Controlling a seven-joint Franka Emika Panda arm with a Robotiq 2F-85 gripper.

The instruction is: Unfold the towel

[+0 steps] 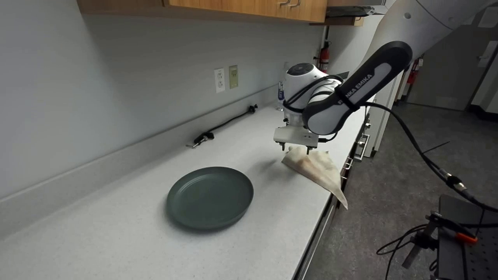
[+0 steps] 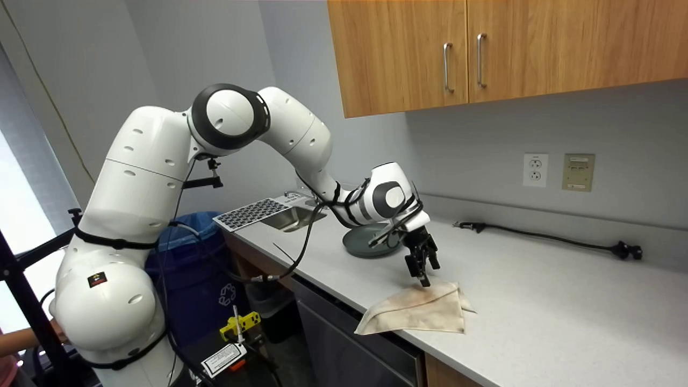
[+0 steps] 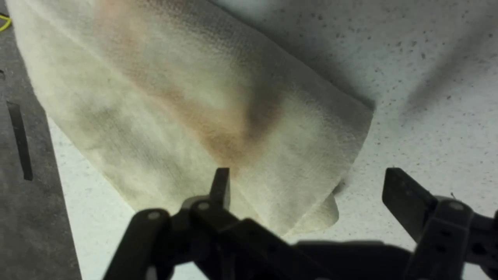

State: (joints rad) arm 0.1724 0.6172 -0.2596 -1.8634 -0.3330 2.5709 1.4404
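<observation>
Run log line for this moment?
gripper: open, above edge of towel, nothing held | towel: folded, corner overhanging counter | plate: on counter

Grey wall [image 1: 148,85], wooden cabinets [image 2: 508,54], pale counter [image 2: 548,301], dark floor [image 1: 412,151].

I'm seeing the towel [image 3: 186,112] as soft, matt cloth, its surface looking slightly fuzzy and creased. The plate [image 1: 210,198] is showing a smooth, mostly matt face. The counter [image 1: 148,241] is looking smooth and speckled. I'm making out grained wood on the cupboard [image 2: 398,59], with shiny metal handles [image 2: 445,67]; the sink [image 2: 287,220] is gleaming like metal too. My arm [image 2: 301,129] is looking smooth and glossy, the gripper [image 3: 307,175] duller, more matt.
</observation>
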